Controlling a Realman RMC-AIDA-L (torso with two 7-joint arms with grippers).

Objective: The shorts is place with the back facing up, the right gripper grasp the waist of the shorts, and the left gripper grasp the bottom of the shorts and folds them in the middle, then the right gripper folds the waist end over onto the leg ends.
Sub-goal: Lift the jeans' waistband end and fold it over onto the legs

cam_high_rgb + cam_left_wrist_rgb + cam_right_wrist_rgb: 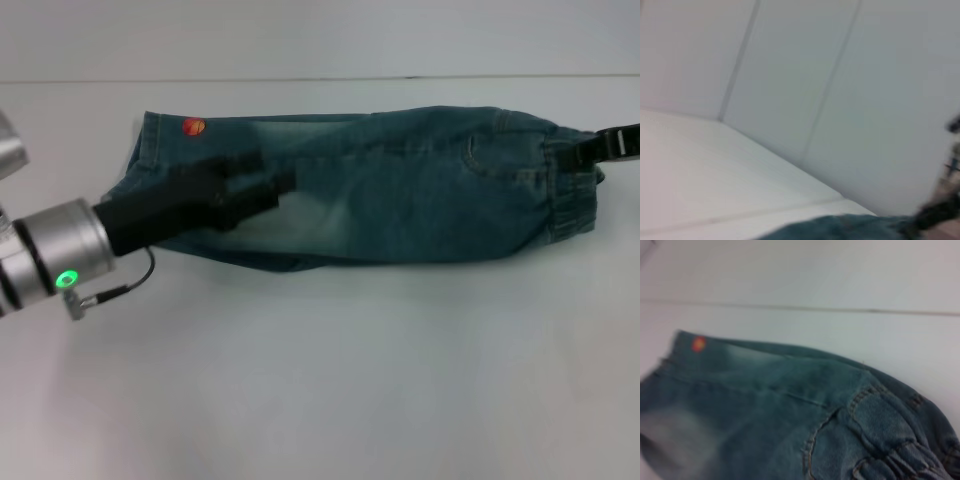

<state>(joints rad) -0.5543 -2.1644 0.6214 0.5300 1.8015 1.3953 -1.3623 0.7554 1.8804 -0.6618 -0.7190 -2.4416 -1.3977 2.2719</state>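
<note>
The shorts (400, 190) lie folded in half lengthwise across the table, a long blue-green denim strip. The leg ends (148, 160) are at the left, by a small orange print (193, 127). The gathered waist of the shorts (572, 200) is at the right. My left gripper (280, 185) hovers over the leg half, its silver wrist lit green. My right gripper (580, 157) reaches in from the right edge and is closing on the waistband. The right wrist view shows the pocket and waist (900, 460) close up. A sliver of denim (840, 227) shows in the left wrist view.
The white table (320, 380) stretches wide in front of the shorts. A seam line (300, 80) runs across it behind them. A pale wall (840, 75) fills the left wrist view.
</note>
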